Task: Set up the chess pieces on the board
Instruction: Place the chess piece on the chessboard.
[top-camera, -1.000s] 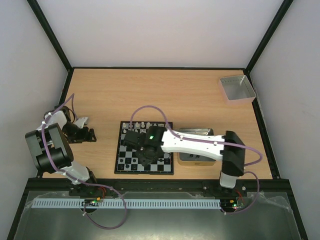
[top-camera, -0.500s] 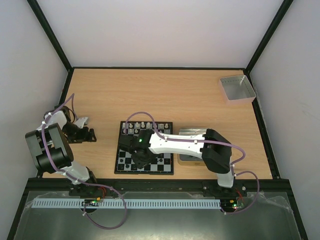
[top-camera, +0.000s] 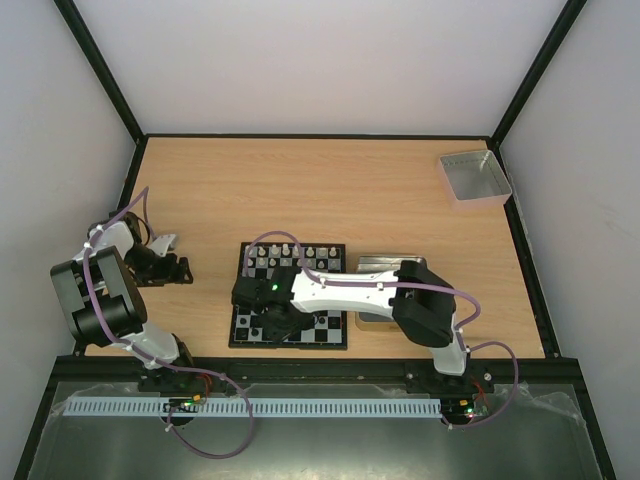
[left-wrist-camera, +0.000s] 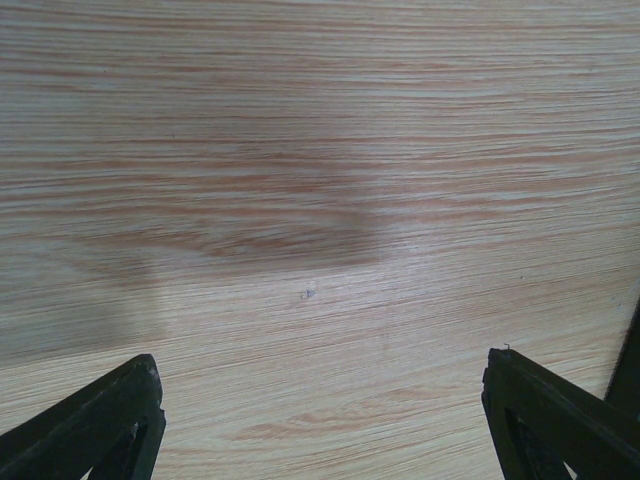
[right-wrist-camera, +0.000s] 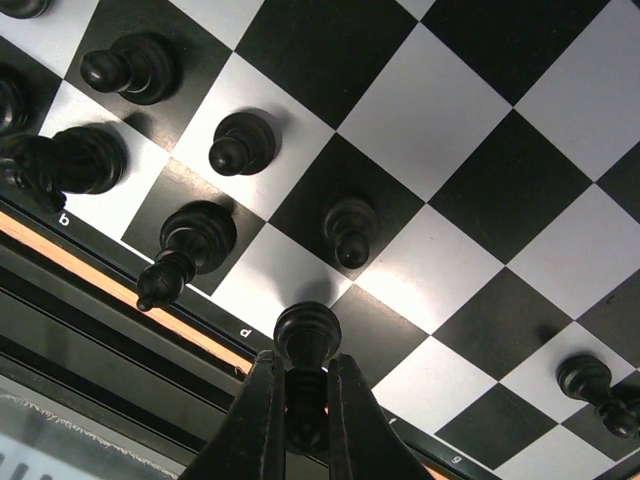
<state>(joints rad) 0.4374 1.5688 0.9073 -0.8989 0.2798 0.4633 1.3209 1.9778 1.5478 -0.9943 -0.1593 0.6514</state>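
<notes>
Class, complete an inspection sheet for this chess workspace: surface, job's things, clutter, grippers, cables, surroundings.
Surface: light wooden table.
Job's things: board near the front; white chess pieces along its far row; black chess pieces by a lettered edge.
Clutter: metal tin right of the board, partly under the right arm; grey tray in the far right corner.
Grippers: left gripper open over bare wood; right gripper shut on a black piece.
Cables: purple cables looped along both arms.
Surroundings: white walls, black frame.
</notes>
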